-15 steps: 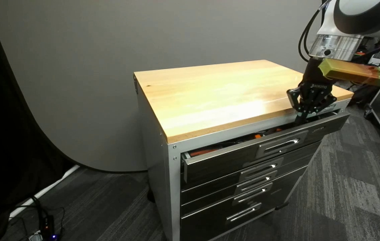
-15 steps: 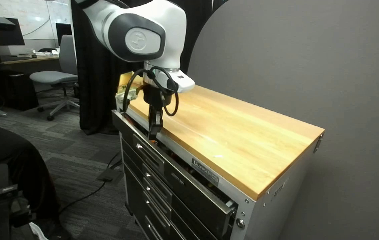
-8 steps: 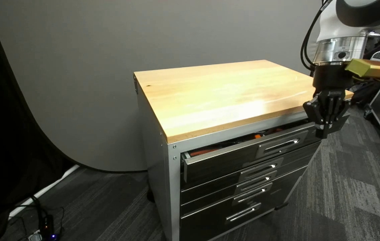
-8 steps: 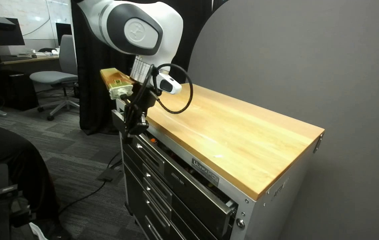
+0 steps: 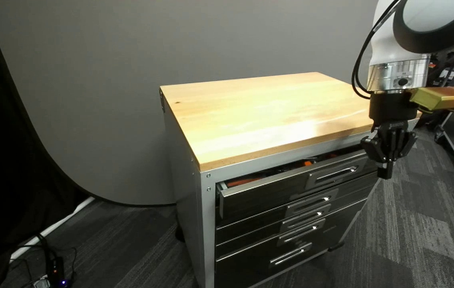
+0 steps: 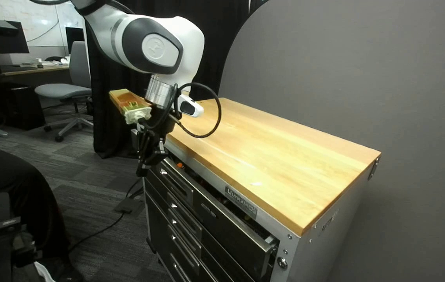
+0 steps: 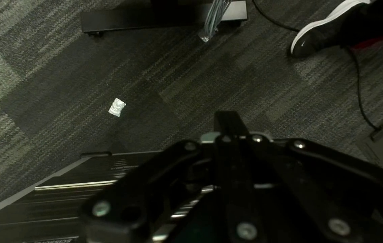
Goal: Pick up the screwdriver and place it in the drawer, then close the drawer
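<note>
— The end effector (image 5: pixel 385 172)?
— In front of the drawer (image 5: pixel 267 191), fingers together.
— The screwdriver?
— Can't make it out (the drawer stands ajar). Above the drawer, glossy wooden tabletop (image 5: pixel 247 116); behind it, grey backdrop (image 5: pixel 91 80); well apart from it, grey chair (image 6: pixel 64 90).

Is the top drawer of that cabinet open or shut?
Open: in both exterior views the top drawer stands out from the cabinet, and something orange shows in the gap behind its front.

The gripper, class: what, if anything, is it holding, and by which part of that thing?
Nothing that shows: the gripper is shut, its fingertips together, with no object visible between or beyond them.
</note>
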Motion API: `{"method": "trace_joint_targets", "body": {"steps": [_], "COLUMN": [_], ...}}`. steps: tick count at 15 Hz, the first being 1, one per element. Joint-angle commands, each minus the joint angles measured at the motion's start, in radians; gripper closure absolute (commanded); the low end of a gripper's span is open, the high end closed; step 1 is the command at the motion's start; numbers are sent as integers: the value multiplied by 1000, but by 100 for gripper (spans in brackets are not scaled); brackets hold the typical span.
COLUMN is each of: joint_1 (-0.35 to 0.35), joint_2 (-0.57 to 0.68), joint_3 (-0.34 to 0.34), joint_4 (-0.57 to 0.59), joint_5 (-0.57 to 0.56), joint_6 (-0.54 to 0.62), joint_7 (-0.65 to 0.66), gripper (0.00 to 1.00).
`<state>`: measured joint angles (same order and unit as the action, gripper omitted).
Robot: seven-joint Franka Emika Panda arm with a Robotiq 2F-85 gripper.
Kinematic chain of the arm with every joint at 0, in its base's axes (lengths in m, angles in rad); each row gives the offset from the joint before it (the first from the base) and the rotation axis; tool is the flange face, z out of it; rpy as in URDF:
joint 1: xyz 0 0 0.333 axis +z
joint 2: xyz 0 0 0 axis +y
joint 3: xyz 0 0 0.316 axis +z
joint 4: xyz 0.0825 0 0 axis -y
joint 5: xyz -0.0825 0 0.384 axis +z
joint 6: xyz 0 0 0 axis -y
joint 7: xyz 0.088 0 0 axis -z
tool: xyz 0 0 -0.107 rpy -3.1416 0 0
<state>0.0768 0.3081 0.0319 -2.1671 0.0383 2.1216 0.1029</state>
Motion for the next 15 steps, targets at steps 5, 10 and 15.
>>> {"method": "trace_joint_targets", "body": {"steps": [5, 10, 15], "joint_1": [12, 26, 34], "joint_2": [-103, -138, -155], "joint_3": [32, 36, 47], "joint_4": [32, 104, 216], "joint_5": [7, -27, -14], "joint_6": [6, -14, -142], "joint_7": [5, 22, 18], "gripper": [95, 51, 13]}}
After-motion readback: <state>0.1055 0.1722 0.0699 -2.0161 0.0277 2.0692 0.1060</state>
